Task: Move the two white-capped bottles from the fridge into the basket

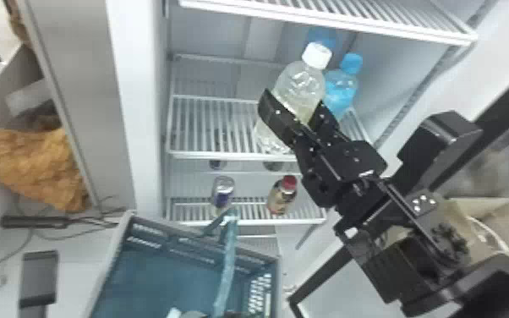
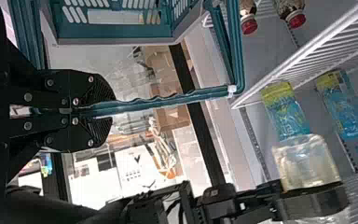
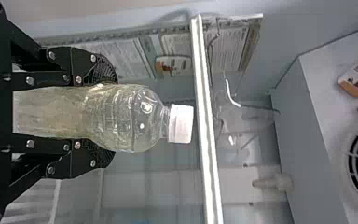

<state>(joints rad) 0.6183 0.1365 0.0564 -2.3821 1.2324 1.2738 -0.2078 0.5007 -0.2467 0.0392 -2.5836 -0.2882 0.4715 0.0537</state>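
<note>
Fingers of the right gripper are closed around a white-capped bottle, one on each side — the bottle is clear, with pale yellowish contents and its cap uppermost. It is inside the fridge, above the middle shelf and below the upper one; whether its base touches the rack, I cannot tell. In the left wrist view, the left gripper is clenched on the basket's teal handle. The basket sits low in the head view, in front of the fridge, with slotted walls and a blue-teal inside; a small white piece at the view's bottom edge is too little to name. Beside the gripped bottle, on its right in the head view, is a blue bottle with a blue cap, and a second blue cap shows behind the white one. On the lower shelf, a can is on the left and a red-capped bottle on the right, apart from each other. Outside the fridge, to the left, are a crumpled brown thing, a black bar among cables — and a dark flat device nearer the camera.
</note>
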